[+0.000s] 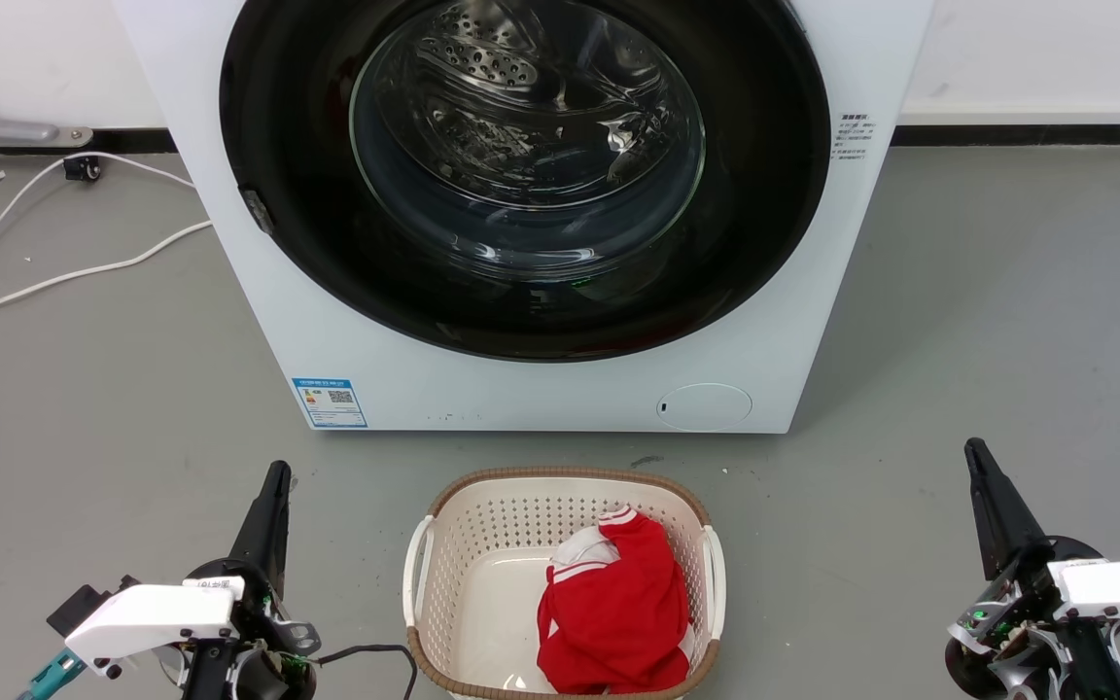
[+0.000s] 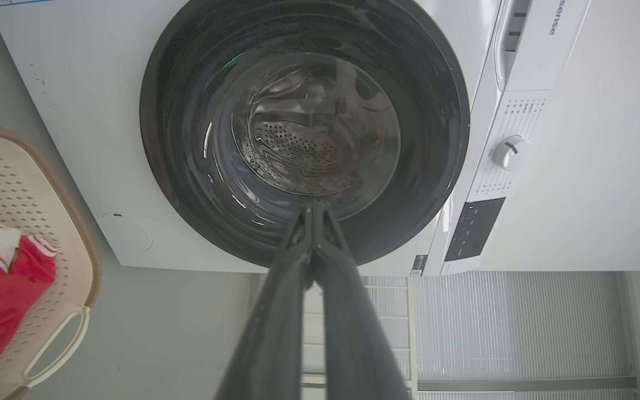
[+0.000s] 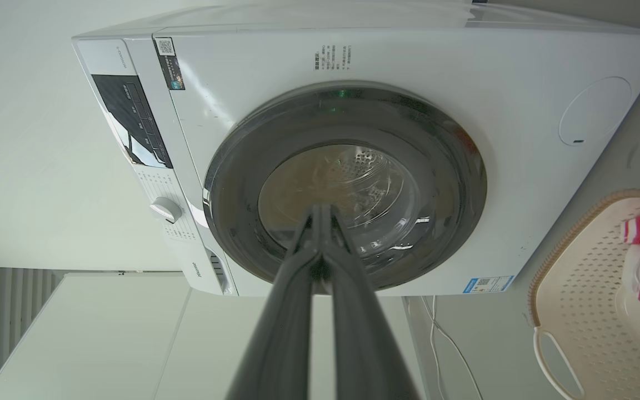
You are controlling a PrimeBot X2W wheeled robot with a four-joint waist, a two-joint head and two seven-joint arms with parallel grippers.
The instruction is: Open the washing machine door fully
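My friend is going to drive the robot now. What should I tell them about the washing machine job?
Left tool: shut, holding nothing, low on the left, apart from the washer.
Right tool: shut, holding nothing, low on the right, also apart from it.
Washing machine door: closed flat against the white washer.
Basket with a red garment: on the floor in front of the washer, between the two tools.
Done: nothing yet.
Left: reach the door, pull it open, swing it fully open.

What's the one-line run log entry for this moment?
washing machine door: shut | left gripper: shut, clear of it | right gripper: shut, clear of it | laundry basket: red garment
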